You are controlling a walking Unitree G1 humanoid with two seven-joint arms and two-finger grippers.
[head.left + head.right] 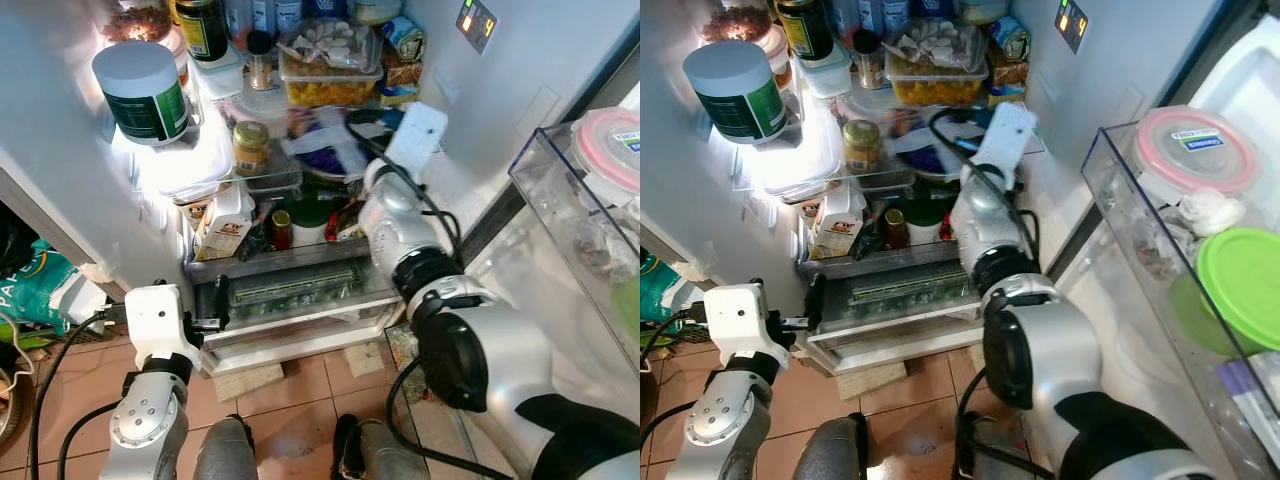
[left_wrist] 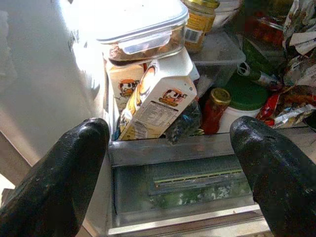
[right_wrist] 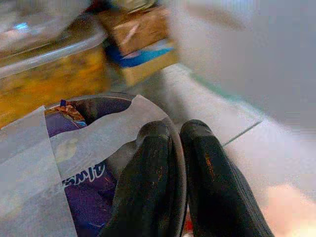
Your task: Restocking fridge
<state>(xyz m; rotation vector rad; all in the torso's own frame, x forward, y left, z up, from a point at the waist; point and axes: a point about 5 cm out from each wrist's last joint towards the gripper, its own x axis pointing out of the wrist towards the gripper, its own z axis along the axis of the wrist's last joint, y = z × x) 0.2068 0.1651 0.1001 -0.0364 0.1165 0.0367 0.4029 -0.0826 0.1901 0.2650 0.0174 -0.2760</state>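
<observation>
**Right arm deep in the fridge, left gripper waiting at the drawer**

Your right arm (image 1: 400, 215) reaches into the open fridge (image 1: 60, 120) at the middle shelf. In the right wrist view the right gripper (image 3: 177, 133) has its two black fingers pressed together at the rim of a dark bowl (image 3: 178, 163) — the rim looks pinched between them, though you cannot tell for sure how firm the hold is. Inside the bowl lies a purple packet (image 3: 86, 192) under a sheet of clear plastic (image 3: 98, 136). Behind it, blurred, sit a yellow-filled clear container (image 3: 54, 74) and a brown box (image 3: 138, 27).

Your left gripper (image 2: 170, 143) hangs low in front of the clear bottom drawer (image 1: 300, 295), fingers spread wide and holding nothing. Between its fingers you see a milk carton (image 2: 155, 101) leaning over on the shelf just above the drawer, a small red jar (image 2: 215, 108) with a gold lid beside it, and a green-lidded tub (image 2: 252, 96) next to that. A lidded clear box (image 2: 140, 29) sits on the shelf above the carton, with a yellow-lidded jar (image 1: 249, 146) beside it.

Higher up, a white tub with a green label (image 1: 143, 92) stands on the bright left side. In the door bin (image 1: 1120, 190) on your right sit a pink-rimmed container (image 1: 1195, 148) and a green lid (image 1: 1245, 285).
</observation>
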